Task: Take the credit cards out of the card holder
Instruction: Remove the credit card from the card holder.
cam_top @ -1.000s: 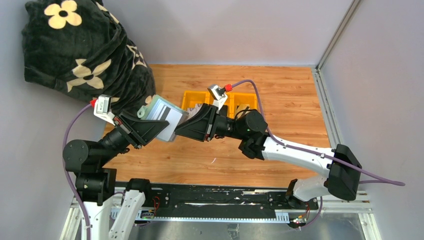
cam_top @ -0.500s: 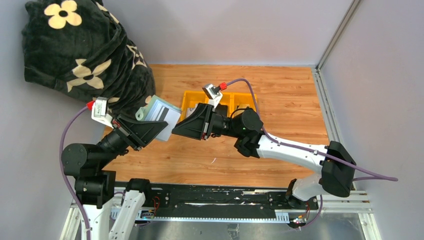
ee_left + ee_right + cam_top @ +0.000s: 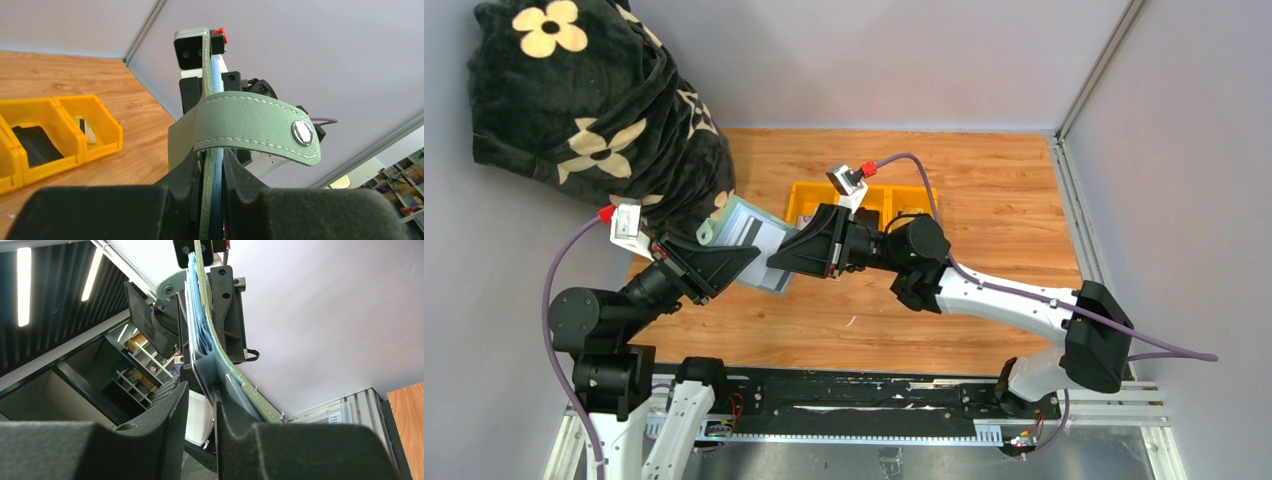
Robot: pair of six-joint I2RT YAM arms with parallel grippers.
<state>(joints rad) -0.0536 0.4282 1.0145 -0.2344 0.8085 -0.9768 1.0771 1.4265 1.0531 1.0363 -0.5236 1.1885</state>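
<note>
Wood table (image 3: pixel 1004 200) below, yellow tray (image 3: pixel 799 195) behind, and aloft between the arms the card holder (image 3: pixel 240 125), clamped tight in the left gripper (image 3: pixel 212 160), credit cards (image 3: pixel 762 238) showing inside. Seemingly pre-extraction: right gripper (image 3: pixel 200 400) astride the pale blue leaves (image 3: pixel 197 325), jaws slightly apart, so next up a clean pinch on the holder while the left lets go to re-grip. No writing readable, snap clasp (image 3: pixel 302 133) plain
</note>
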